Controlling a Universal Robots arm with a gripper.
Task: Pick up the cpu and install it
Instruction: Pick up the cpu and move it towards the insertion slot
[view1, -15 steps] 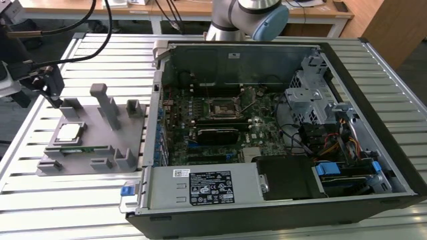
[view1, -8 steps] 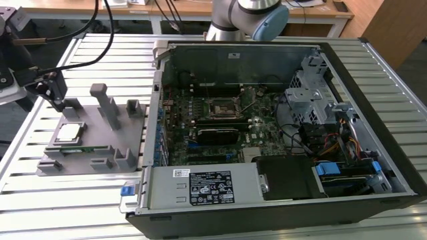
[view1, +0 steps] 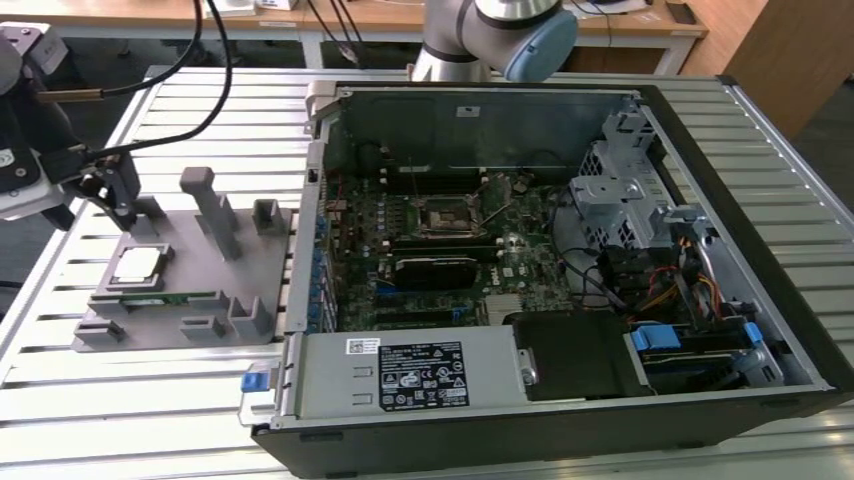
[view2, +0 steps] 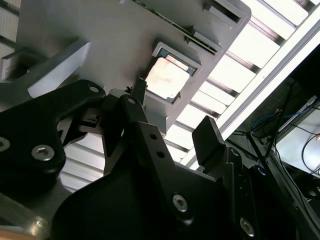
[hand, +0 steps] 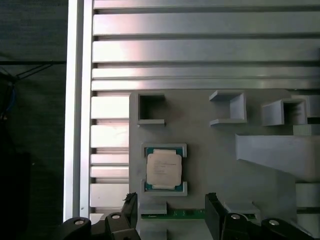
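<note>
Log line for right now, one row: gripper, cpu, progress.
gripper: open, empty, near cpu | cpu: lying in grey holder, untouched | progress: not yet picked up

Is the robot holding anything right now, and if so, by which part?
Nothing is held. The end effector is open with nothing between its fingers. The chip lies untouched in its pocket on the grey tray.
</note>
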